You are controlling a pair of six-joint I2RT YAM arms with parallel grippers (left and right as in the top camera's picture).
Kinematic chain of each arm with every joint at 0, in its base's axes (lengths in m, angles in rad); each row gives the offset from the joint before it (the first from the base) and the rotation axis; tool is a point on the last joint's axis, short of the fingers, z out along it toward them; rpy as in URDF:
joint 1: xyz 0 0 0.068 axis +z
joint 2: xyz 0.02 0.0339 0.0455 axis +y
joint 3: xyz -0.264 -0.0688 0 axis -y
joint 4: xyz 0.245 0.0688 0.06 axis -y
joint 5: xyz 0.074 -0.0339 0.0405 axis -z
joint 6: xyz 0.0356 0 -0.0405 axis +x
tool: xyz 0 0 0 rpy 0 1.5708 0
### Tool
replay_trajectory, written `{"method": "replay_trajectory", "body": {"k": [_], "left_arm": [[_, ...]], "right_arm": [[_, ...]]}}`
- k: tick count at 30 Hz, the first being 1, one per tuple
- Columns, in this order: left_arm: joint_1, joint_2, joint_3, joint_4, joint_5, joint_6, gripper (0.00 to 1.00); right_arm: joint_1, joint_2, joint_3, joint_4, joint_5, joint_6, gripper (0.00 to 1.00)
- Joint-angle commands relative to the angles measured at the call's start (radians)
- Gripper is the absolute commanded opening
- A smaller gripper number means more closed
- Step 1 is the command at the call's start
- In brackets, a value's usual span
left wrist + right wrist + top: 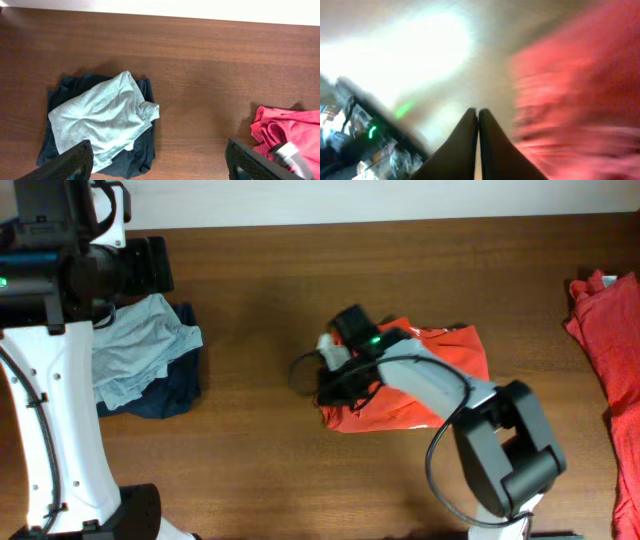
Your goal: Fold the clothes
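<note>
The red shirt [430, 375] lies bunched in a loose heap near the middle of the table [260, 270], a little toward the right edge. Its cloth is rumpled and no print shows. The right arm [440, 380] reaches across it from the near right corner, and the right gripper [478, 114] sits at the heap's left side. Its fingers [460, 150] are pressed together with only a sliver of light between them. The wrist view is badly smeared, with red cloth just to one side, and I see no cloth pinched between the tips.

More red clothes [610, 350] lie crumpled against the right edge, well apart from the middle heap.

Over by the left edge a pale grey-blue garment [100, 117] rests crumpled on top of a dark navy one [145, 152]. The left gripper [159, 150] hangs above that stack with its fingers [75, 161] spread wide, holding and touching nothing. The left arm [45, 410] stands at the near left corner.
</note>
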Motion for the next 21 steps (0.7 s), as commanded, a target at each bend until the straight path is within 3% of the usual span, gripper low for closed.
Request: {"method": "replay_trajectory", "body": {"k": [1,5,8,10,14,18,21], "left_arm": [[0.003,-0.022,0.022,-0.012,0.021,0.020,0.84],[0.003,-0.022,0.019,-0.039,0.081,0.051,0.84],[-0.006,-0.021,0.005,-0.046,0.214,0.119,0.83],[-0.035,-0.016,-0.021,-0.043,0.300,0.186,0.83],[-0.122,0.014,-0.074,-0.022,0.314,0.224,0.83],[-0.225,0.071,-0.156,0.055,0.315,0.239,0.83],[-0.299,0.140,-0.215,0.101,0.322,0.238,0.83]], "right_arm": [[0.057,-0.056,0.072,-0.039,-0.118,-0.096,0.06],[0.016,-0.148,0.164,-0.206,0.129,-0.048,0.04],[-0.072,-0.207,0.237,-0.386,0.320,0.023,0.06],[-0.158,-0.245,0.264,-0.481,0.365,0.025,0.24],[-0.308,-0.266,0.263,-0.613,0.372,0.014,0.50],[-0.390,-0.249,0.197,-0.663,0.373,0.013,0.53],[-0.425,-0.243,0.085,-0.602,0.378,0.018,0.53]]}}
